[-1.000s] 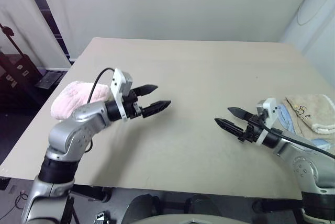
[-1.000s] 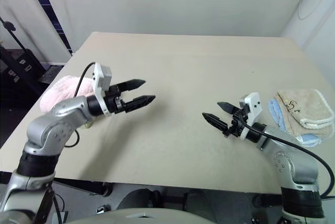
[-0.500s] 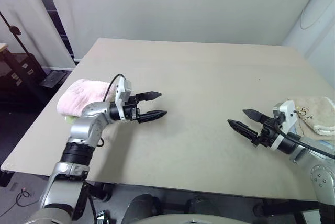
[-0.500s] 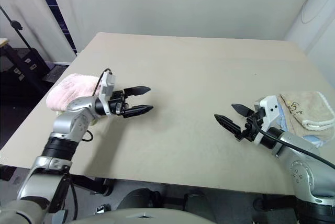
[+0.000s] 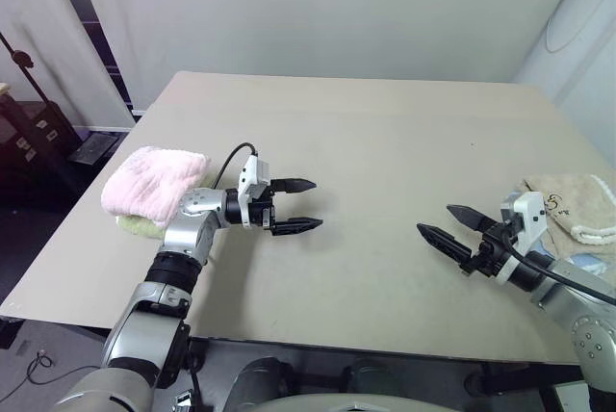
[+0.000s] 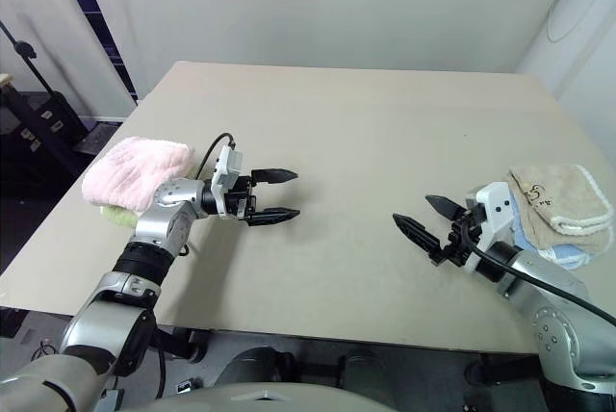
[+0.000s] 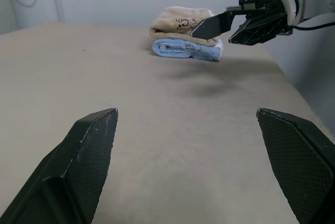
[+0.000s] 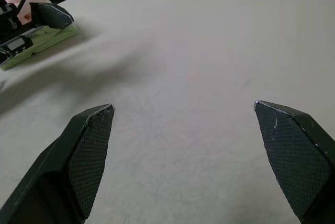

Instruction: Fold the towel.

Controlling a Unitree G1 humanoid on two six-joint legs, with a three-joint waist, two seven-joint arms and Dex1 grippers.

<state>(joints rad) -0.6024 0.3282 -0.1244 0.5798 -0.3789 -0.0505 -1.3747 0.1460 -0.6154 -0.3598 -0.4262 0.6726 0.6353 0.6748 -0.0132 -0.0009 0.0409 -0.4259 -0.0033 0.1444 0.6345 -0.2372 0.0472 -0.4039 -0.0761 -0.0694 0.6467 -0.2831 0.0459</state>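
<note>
Towel: you see the pink towel [image 5: 154, 181] folded, resting on a green towel [image 5: 135, 225] at the bench [image 5: 385, 133] edge.
Left gripper [image 5: 300, 205]: jaws released, empty.
Right gripper [image 5: 446, 223]: jaws released, empty.

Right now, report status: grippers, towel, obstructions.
Left gripper open, empty, over bare table. Right gripper open, empty. Pink towel folded, stacked on green towel at table's left edge. Beige towel on blue one, far right; nothing between grippers.
</note>
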